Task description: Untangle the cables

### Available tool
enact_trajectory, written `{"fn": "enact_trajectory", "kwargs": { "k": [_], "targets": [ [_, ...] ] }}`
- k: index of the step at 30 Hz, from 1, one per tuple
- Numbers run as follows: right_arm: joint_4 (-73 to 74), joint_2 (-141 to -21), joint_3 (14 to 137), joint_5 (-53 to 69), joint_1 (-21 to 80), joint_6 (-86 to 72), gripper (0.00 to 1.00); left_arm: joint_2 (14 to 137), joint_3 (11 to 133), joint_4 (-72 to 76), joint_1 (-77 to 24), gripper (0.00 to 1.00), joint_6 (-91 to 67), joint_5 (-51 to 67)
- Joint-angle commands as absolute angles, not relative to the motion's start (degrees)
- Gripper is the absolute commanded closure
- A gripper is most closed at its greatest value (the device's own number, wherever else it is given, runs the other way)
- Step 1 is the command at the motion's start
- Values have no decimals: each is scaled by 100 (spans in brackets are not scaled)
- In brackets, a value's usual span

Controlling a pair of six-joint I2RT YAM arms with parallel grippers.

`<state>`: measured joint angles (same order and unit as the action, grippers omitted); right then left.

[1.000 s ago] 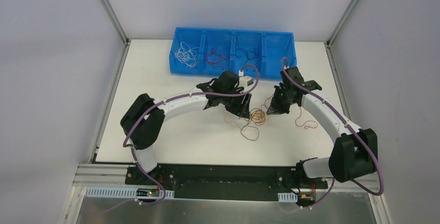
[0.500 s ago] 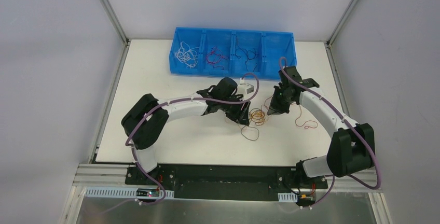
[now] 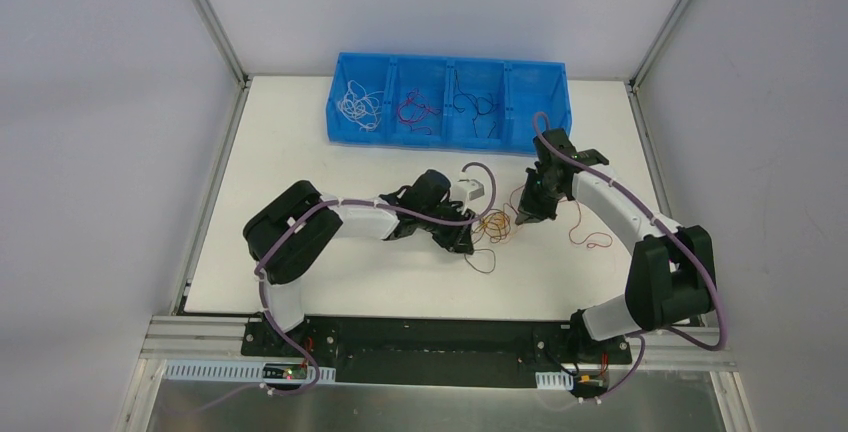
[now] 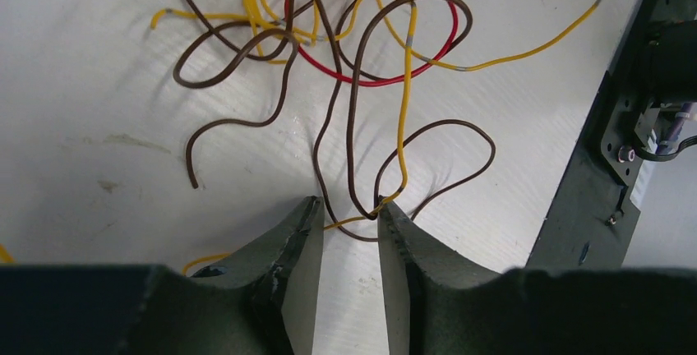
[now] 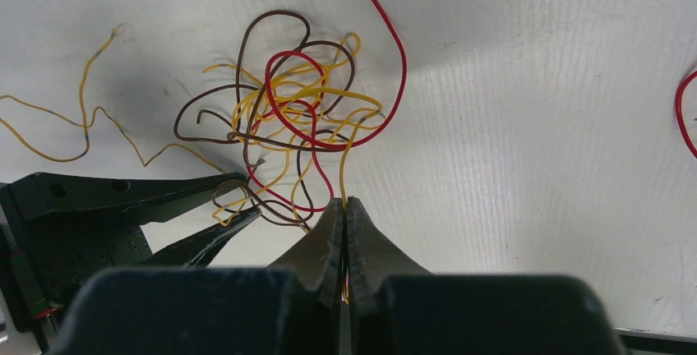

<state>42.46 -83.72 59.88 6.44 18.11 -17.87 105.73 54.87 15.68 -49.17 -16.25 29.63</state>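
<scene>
tangle partly sorted, core knot left

right gripper fingers pressed together, pinching a yellow strand. left gripper fingers spread around brown loops. tangle at mid-frame is left to undo. blue bin at upper centre already holds separated strands.

Tangled cables on white table

White table: matte top, faintly ribbed, with small scuff marks. Plain grey wall panels stand on the table's left, right and far sides. Aluminium posts rise at its two far corners. A black mounting plate runs along its near edge, and nearer than that lies a brushed metal sheet with white slotted ducts. Lighting is even and diffuse, with soft shadows.
</scene>
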Motion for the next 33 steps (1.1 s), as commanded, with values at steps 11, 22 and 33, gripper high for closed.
{"fn": "enact_trajectory", "kwargs": {
  "k": [11, 22, 33],
  "targets": [
    [4300, -8284, 6016, 572, 1805, -1763, 84, 10310, 4932, 3218, -5002, 58, -1492, 3270],
    [4487, -8021, 6116, 655, 1794, -1705, 53, 9847, 4501, 3252, -5004, 71, -1237, 3232],
    [4688, -7120, 5744, 1155, 1828, -1863, 31, 10034, 4564, 3357, -5059, 74, -1346, 3013]
  ]
}}
